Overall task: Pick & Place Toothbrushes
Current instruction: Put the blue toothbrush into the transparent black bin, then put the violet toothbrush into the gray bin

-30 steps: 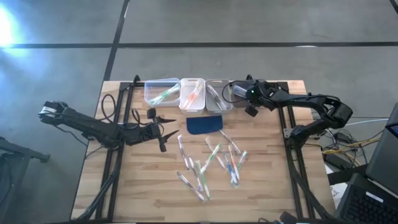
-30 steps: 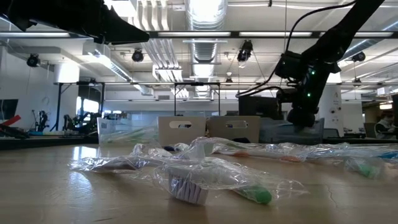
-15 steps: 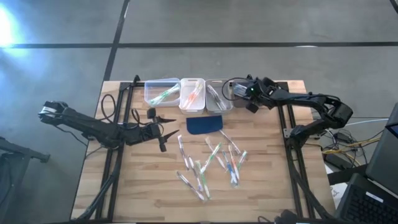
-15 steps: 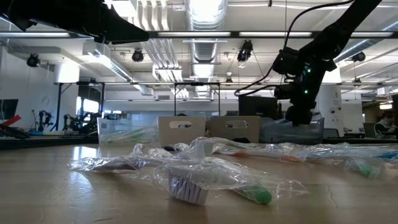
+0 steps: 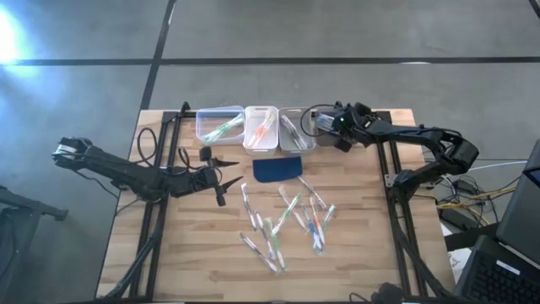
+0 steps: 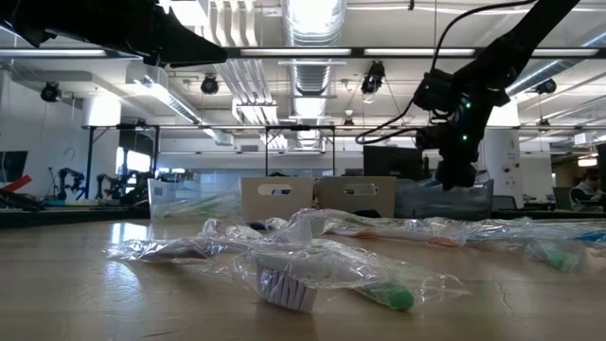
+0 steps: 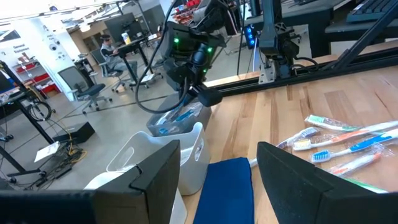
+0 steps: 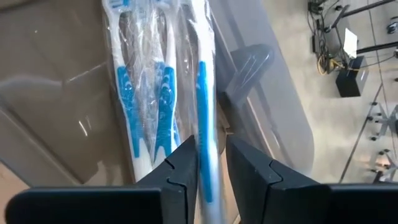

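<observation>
Several wrapped toothbrushes (image 5: 291, 219) lie loose in the middle of the table, also seen up close in the low view (image 6: 312, 270). My right gripper (image 5: 331, 127) hangs over the rightmost bin (image 5: 316, 121) at the far edge, shut on a blue-striped toothbrush (image 8: 203, 93). Two more blue toothbrushes (image 8: 146, 99) lie flat on that bin's floor. My left gripper (image 5: 226, 177) waits open above the table, left of the dark blue pad (image 5: 278, 169). My right gripper pinches the blue-striped toothbrush in its clear wrapper (image 8: 204, 158) between its two fingers (image 8: 183, 168). It comes from above, slanting down over the bin. The brush runs on from the fingers, in line with them, down into the bin (image 7: 183, 113). Whether its far end touches the bin, I cannot tell.
A row of bins stands along the far edge: a clear one (image 5: 218, 124) with green brushes, a white one (image 5: 261, 127) with orange-red ones, a grey one (image 5: 295, 128). The blue pad lies just in front of them. Bare wood shows along the near edge.
My right gripper has moved a little toward the far edge and slightly up over the rightmost bin, still shut on the blue toothbrush.
</observation>
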You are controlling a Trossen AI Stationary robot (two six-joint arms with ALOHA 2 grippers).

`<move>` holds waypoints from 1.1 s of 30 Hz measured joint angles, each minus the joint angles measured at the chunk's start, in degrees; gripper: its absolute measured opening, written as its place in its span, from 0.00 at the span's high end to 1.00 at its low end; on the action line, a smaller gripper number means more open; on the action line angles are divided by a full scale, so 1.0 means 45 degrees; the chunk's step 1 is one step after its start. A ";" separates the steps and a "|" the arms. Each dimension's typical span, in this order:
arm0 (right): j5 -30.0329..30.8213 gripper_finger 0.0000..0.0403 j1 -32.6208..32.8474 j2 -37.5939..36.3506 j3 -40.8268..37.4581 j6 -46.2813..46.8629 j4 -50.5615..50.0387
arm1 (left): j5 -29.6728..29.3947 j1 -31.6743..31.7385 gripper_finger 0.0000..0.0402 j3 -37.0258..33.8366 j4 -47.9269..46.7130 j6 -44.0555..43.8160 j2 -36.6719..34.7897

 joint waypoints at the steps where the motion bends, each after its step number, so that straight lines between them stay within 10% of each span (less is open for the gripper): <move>1: 0.0000 0.82 0.0000 0.0000 0.0033 -0.0002 0.0007 | 0.0000 0.0000 0.46 0.0000 0.0000 -0.0001 0.0000; 33: -0.0461 0.67 0.0105 -0.0054 0.1184 0.1924 -0.2140 | -0.0004 0.0000 0.46 0.0000 -0.0015 0.0083 0.0000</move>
